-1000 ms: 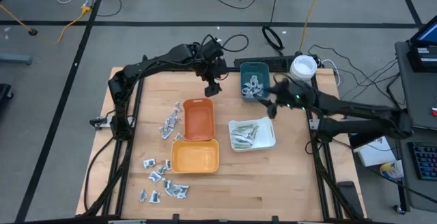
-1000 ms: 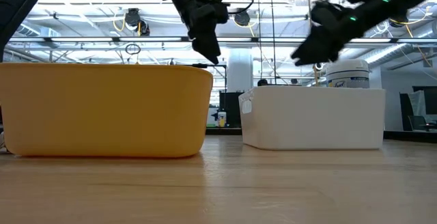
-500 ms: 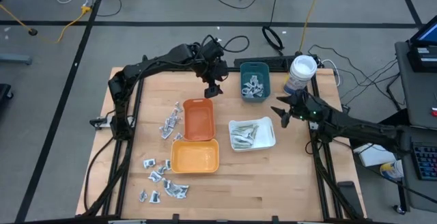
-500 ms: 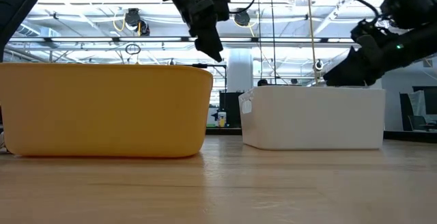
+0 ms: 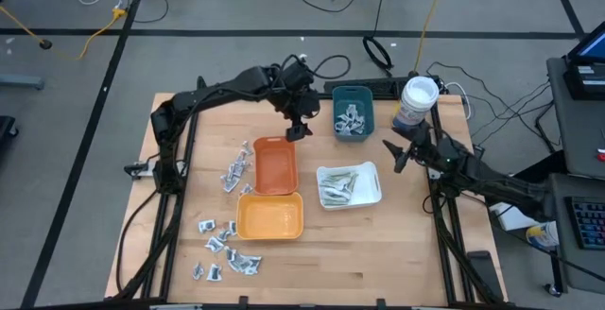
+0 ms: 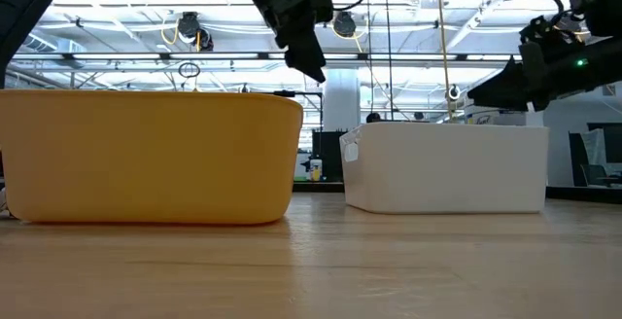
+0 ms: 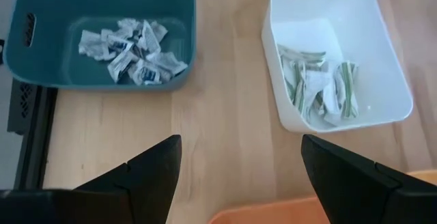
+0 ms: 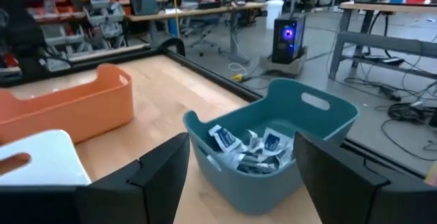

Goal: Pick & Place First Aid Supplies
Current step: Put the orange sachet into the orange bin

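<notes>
— Above the far end of the orange tray (image 5: 275, 164), what is the left gripper (image 5: 298, 130) doing?

— It hangs over bare wood between that tray and the teal tray (image 5: 352, 111). Its fingers (image 7: 140, 176) stand wide apart with nothing between them.

— And the right gripper (image 5: 397, 155)?

— It is over the table's right side, just beyond the white tray (image 5: 349, 185) and near the white tub (image 5: 417, 99). Fingers likewise spread, nothing held. Its wrist camera faces the teal tray.

— Location of the supplies?

— Three groups. Silvery-white sachets (image 5: 352, 120) lie heaped in the teal tray; the right wrist view shows their blue marks. Green-white strips (image 5: 337, 187) lie in the white tray, bunched toward one end. Loose packets (image 5: 227, 243) remain on the table: one cluster beside the orange tray's left side, another scattered near the yellow tray (image 5: 269, 217) toward the table's near edge.

— Contents of the orange and yellow trays?

— None visible from above. The low view shows only the outer walls of the yellow and white trays.
</notes>
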You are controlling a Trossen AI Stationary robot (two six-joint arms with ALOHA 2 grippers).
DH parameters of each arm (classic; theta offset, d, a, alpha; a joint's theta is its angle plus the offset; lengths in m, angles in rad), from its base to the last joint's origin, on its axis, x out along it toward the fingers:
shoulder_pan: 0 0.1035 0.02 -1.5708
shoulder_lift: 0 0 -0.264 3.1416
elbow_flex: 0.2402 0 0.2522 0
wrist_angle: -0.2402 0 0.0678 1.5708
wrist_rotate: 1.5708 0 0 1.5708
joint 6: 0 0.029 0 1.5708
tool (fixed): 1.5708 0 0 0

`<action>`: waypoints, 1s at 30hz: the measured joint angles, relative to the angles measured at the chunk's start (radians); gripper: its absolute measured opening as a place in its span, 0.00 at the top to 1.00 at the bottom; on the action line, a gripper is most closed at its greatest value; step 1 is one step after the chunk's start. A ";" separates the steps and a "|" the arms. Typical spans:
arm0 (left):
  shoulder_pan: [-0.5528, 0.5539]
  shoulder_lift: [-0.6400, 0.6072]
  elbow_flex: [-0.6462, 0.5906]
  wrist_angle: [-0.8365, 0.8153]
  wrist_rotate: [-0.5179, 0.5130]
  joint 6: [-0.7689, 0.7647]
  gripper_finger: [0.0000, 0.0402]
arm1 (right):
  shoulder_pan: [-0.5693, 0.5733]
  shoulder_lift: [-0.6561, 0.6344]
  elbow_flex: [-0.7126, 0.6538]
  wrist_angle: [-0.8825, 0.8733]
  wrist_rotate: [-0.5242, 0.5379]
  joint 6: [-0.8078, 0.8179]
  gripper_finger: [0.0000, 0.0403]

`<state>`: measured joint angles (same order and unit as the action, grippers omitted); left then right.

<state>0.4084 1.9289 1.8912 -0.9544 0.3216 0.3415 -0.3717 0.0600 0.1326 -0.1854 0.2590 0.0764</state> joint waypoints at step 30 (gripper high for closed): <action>-0.038 0.000 0.000 0.124 0.001 -0.143 0.23 | -0.014 -0.013 -0.116 0.249 0.002 -0.041 0.36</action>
<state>0.3702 1.9289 1.8912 -0.8303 0.3225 0.1984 -0.3862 0.0468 0.0166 0.0631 0.2609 0.0350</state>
